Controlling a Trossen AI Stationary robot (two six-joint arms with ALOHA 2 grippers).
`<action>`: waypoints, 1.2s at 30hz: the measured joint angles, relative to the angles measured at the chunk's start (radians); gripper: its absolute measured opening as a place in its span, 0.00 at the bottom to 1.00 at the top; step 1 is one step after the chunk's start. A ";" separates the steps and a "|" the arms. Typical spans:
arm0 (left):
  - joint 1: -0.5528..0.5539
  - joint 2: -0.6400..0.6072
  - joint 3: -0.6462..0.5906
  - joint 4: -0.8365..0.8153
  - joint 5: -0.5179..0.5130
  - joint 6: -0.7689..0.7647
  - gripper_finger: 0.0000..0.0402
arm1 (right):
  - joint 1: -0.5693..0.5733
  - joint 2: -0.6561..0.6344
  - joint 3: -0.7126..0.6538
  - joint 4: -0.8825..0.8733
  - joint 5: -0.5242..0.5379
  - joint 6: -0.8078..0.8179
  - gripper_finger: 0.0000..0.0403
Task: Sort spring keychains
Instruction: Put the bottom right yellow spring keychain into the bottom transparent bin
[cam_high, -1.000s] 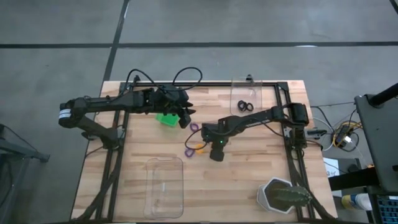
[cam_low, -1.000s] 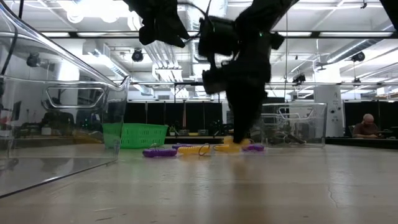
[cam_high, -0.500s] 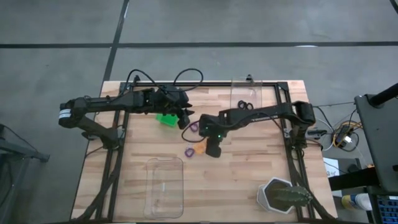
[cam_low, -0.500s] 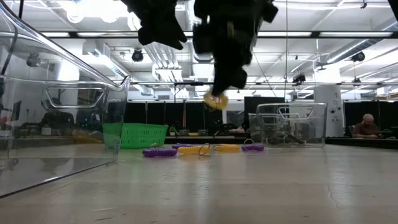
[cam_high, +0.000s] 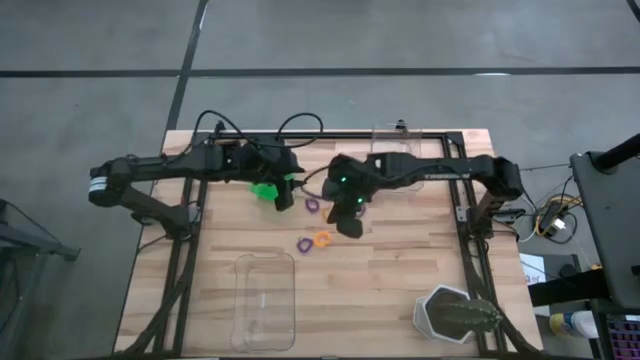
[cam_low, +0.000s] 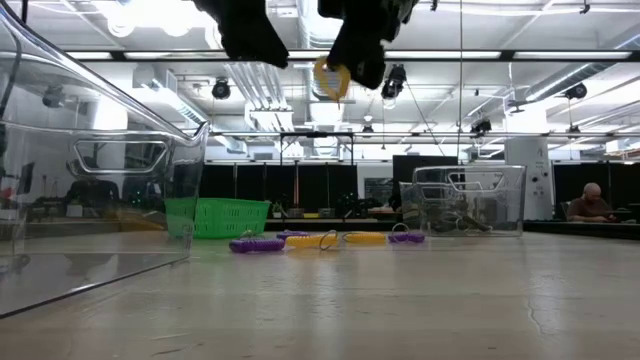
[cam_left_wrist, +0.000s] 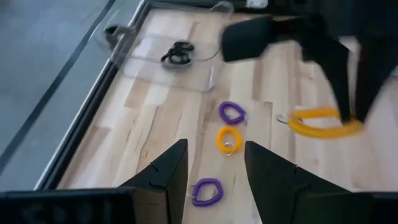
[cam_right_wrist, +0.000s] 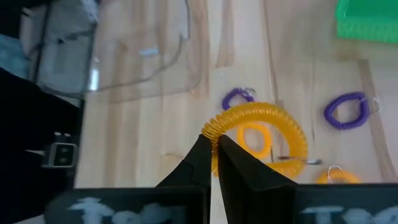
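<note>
Hung high above the wooden table (cam_high: 400, 280): orange coiled spring keychain (cam_right_wrist: 261, 134), pinched at its rim by right end effector (cam_right_wrist: 211, 155). Below, loose purple and orange coils. Left end effector (cam_left_wrist: 214, 171) parted, empty, beside green bin (cam_high: 264, 189).

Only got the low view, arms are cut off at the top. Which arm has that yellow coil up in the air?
Observer: The right gripper, shut on the orange keychain; it pinches the coil at one edge.
Operator: Where is it over the table?
Observer: Right of the green bin, above the loose rings.
Operator: What's left on the wood?
Observer: Left wrist shows two purple keychains and one orange ring.
Operator: Left arm?
Observer: The left gripper is open, empty, by the bin.
</note>
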 joint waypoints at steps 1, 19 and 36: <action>0.000 -0.008 0.000 -0.001 0.011 0.013 0.38 | -0.006 -0.013 0.000 0.001 -0.012 0.000 0.02; -0.045 -0.045 0.000 0.122 0.113 0.000 0.38 | -0.034 -0.109 0.014 0.179 -0.085 0.012 0.02; -0.168 -0.049 0.000 0.134 0.022 0.071 0.38 | -0.042 -0.111 0.025 0.268 -0.236 0.087 0.02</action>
